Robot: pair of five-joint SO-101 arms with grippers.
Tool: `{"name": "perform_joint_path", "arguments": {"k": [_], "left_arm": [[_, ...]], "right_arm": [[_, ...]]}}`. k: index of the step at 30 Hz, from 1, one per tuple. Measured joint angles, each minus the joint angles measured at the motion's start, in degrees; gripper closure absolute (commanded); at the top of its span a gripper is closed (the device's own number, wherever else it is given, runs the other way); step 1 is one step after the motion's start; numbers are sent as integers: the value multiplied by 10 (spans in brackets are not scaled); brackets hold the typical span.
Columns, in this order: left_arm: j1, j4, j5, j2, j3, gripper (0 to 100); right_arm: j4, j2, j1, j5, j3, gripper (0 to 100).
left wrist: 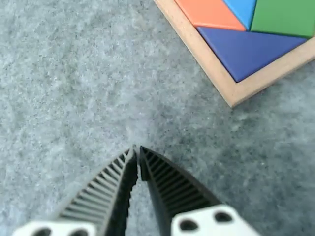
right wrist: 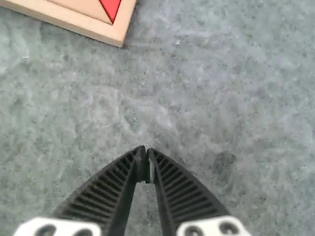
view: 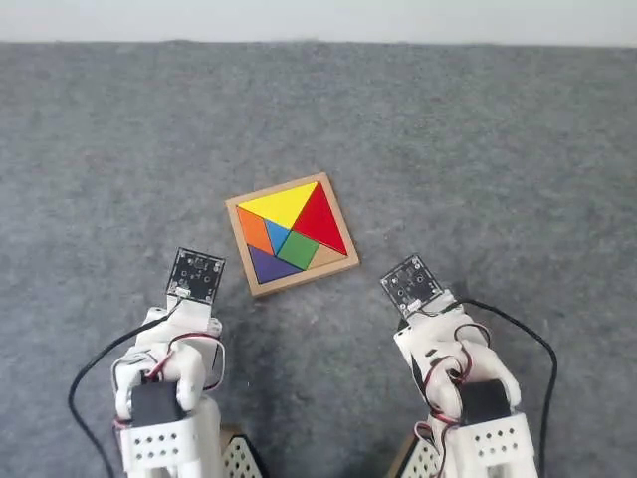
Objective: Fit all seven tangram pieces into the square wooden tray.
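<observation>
Grey felt tabletop [view: 478, 149], pale wall [view: 318, 20]

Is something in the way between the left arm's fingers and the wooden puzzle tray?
No, nothing that I can see. In the left wrist view the left gripper, shut, hangs over bare grey carpet. Just that carpet lies between it and the near corner of the wooden tray.

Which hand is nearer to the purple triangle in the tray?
Left. The left hand is over the carpet close to the tray corner holding the purple triangle; the right hand is by the corner with the red triangle, farther off.
</observation>
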Motion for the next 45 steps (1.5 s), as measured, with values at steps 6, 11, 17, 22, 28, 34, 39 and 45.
{"name": "perform_joint_path", "arguments": {"k": [6, 11, 17, 22, 28, 34, 39, 45], "left_arm": [[0, 0, 0, 0, 0, 982], [0, 0, 0, 0, 0, 982], [0, 0, 0, 0, 0, 982], [0, 0, 0, 0, 0, 982], [0, 0, 0, 0, 0, 982], [0, 0, 0, 0, 0, 982], [0, 0, 0, 0, 0, 982], [0, 0, 0, 0, 0, 983]], "right_arm": [[0, 0, 0, 0, 0, 991], [26, 2, 4, 0, 0, 991], [118, -9, 3, 0, 0, 991], [124, -39, 2, 0, -1, 991], [124, -41, 2, 0, -1, 991], [124, -41, 2, 0, -1, 991], [124, -41, 2, 0, -1, 991], [124, -41, 2, 0, -1, 991]]}}
